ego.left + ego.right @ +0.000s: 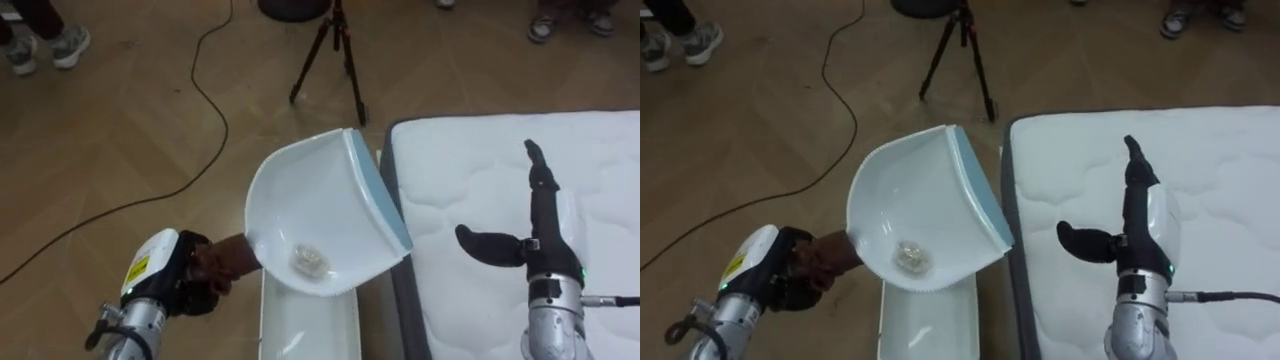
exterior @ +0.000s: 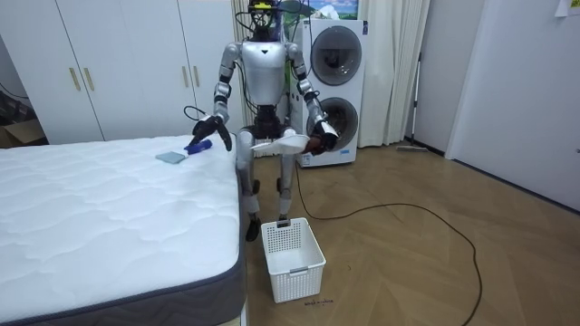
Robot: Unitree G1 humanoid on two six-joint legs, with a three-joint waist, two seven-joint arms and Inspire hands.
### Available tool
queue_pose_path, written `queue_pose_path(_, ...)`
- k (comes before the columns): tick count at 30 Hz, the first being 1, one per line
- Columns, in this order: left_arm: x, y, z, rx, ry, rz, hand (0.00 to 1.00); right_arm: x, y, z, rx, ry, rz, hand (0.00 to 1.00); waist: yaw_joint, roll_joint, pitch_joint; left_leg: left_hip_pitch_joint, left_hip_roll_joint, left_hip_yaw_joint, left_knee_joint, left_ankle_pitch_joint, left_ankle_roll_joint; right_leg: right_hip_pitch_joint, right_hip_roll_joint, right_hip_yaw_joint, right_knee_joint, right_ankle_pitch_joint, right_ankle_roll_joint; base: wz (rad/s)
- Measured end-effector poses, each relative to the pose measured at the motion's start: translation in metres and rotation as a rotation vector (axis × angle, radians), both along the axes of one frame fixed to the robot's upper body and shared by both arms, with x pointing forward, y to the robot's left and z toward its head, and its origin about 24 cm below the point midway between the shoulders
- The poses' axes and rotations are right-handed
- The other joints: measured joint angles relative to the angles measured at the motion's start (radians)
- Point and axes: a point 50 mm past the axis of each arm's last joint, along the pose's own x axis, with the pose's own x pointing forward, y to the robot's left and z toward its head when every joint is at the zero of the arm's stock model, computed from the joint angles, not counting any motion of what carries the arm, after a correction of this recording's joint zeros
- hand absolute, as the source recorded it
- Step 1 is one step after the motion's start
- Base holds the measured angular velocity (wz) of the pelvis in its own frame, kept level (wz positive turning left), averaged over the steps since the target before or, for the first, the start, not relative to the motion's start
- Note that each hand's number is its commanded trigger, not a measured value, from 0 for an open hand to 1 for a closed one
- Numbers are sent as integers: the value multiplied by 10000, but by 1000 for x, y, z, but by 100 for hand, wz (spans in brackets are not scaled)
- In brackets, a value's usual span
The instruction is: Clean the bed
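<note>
Here the left robot hand [image 1: 205, 272] grips the dustpan [image 1: 320, 195], the right robot hand [image 1: 543, 232] open above the mattress [image 1: 460, 165].

Dustpan [image 1: 322, 195] above basket [image 1: 266, 318], beside bed [image 1: 470, 170]

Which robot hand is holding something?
The left robot hand, curled round the brown handle of the white plastic dustpan; the right robot hand hovers open above the white mattress.

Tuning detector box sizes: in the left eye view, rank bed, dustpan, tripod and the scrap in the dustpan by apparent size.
1. Bed, though cut off by the frame.
2. Dustpan; it is nearest the camera, which inflates it.
3. Tripod, farther off, top cut off.
4. Scrap, clearly smallest.
</note>
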Motion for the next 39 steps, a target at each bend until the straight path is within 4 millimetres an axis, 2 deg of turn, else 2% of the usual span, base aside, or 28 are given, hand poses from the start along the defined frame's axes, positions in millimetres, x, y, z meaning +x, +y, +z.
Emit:
queue_pose_path(3,2,9,0,291,175,-38,100,-1,-2,-7,-107,425,5,0,-19,105,-4,-260,-40,247,257,-46,72,-498,-180,108,745,-183,30,-3)
queue_pose_path(5,9,17,1,563,317,-52,100,2,-4,-11,-153,650,3,0,-98,197,45,-537,-80,265,532,-78,118,-804,-277,189,1129,-254,27,0)
queue_pose_path(7,19,38,7,1234,617,-118,100,8,-6,-8,-240,634,107,0,-407,375,111,-1160,-141,267,972,-147,151,-1272,-282,321,1314,-344,72,9)
queue_pose_path(8,21,43,10,1427,692,-149,100,9,-7,-8,-302,659,104,0,-494,433,104,-1298,-148,258,1071,-146,151,-1414,-282,327,1353,-343,73,4)
queue_pose_path(10,28,65,23,2186,968,-298,100,7,-14,-11,-537,865,14,0,-662,624,151,-1727,-205,258,1361,-140,153,-1917,-295,555,1676,-347,87,0)
queue_pose_path(11,30,69,26,2381,1028,-316,100,7,-16,-11,-606,907,8,0,-727,697,161,-1829,-223,253,1420,-141,153,-2013,-307,564,1747,-351,93,0)
queue_pose_path(13,35,79,32,2938,1361,-486,100,7,-24,-9,-931,993,-28,0,-925,1036,197,-2073,-377,249,1516,-100,197,-2403,-499,576,2143,-404,162,6)
queue_pose_path(14,35,81,33,3024,1466,-509,100,7,-25,-8,-1108,975,7,0,-995,1135,203,-2149,-426,268,1542,-86,220,-2513,-578,585,2287,-445,187,6)
queue_pose_path(16,33,90,32,3193,1954,-369,100,8,-28,-6,-1534,983,171,0,-1243,1385,208,-2304,-630,502,1549,-8,325,-3005,-829,915,2921,-671,266,-6)
queue_pose_path(19,30,102,32,3431,2428,-158,100,9,-31,-4,-1779,1002,221,0,-1455,1630,246,-2575,-764,712,1547,25,351,-3530,-966,1257,3341,-833,320,-13)
queue_pose_path(24,25,112,32,4084,3147,-347,100,7,-33,-8,-1781,1210,149,0,-1682,1834,284,-2984,-762,1011,1545,78,332,-4211,-1005,1531,3731,-942,227,-10)
queue_pose_path(30,25,116,31,4832,3735,-601,100,6,-39,-6,-2048,1233,-10,0,-1920,2004,288,-3307,-784,1390,1542,74,314,-4825,-1151,1726,4250,-1230,89,-5)
queue_pose_path(33,27,115,29,4961,3896,-687,100,5,-44,-4,-2284,1289,-96,0,-1990,2045,291,-3320,-735,1740,1523,55,288,-4940,-1182,1822,4388,-1364,64,0)
queue_pose_path(37,27,121,27,5120,4244,-454,100,8,-45,-3,-2384,1278,-228,0,-2137,2175,322,-3424,-686,1898,1468,49,275,-5122,-1183,1835,4418,-1416,35,4)
queue_pose_path(39,24,126,26,5207,4481,-152,100,9,-44,-2,-2404,1206,-236,0,-2138,2224,314,-3429,-673,2023,1426,49,275,-5201,-1171,1930,4445,-1426,39,-11)
